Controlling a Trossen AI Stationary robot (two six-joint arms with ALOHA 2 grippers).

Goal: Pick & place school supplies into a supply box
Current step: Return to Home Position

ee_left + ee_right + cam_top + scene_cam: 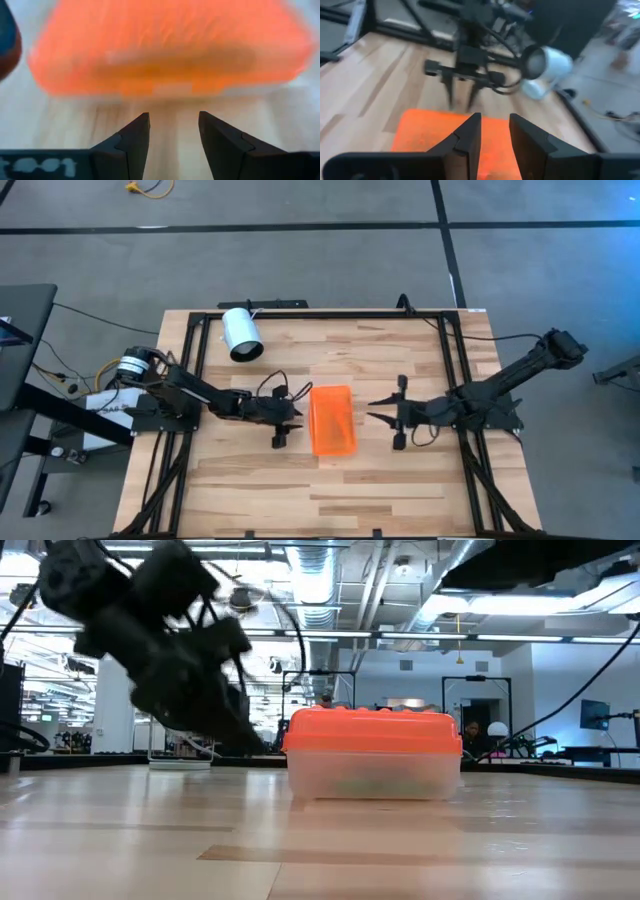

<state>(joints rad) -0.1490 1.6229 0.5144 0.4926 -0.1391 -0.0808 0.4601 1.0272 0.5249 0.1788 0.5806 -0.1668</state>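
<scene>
The left gripper (298, 420) is held with jaws parted and empty just beside the supply box (332, 420) at its nine o'clock, and the right gripper (372, 417), likewise parted and empty, is set near it at three o'clock. The box is seen closed under its orange lid (372, 730) at the middle of the table (400, 490), with the white cylinder (241, 335) at its eleven o'clock. Should either arm be swung sideways rather than drawn straight back, the box could be clipped and shoved, or its lid sprung

One supply box (332, 420), there it is, single orange lid. One white cylinder (241, 334). One wooden surface (400, 490). Pincers, two: left pincer (298, 416), right pincer (372, 409). Anything inside box: too blurred to count.
</scene>
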